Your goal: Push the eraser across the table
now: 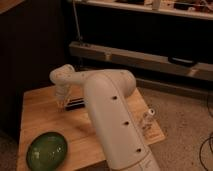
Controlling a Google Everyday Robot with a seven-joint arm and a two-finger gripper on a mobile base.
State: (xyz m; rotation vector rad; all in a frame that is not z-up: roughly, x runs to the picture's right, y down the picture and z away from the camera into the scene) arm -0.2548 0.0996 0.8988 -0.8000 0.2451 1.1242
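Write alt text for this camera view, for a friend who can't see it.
A white robot arm reaches over a light wooden table, with its gripper low beside a small dark eraser on the far half of the table. A green bowl sits at the near left corner, and a small white bottle stands by the right edge.

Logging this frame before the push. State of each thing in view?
tool: down low at the table's far left part, right beside the eraser; contact can't be told
eraser: lying flat on the table, partly hidden by the arm
green bowl: upright, near left corner, nothing visible inside
white bottle: standing upright near the right edge
table: level, bearing all three
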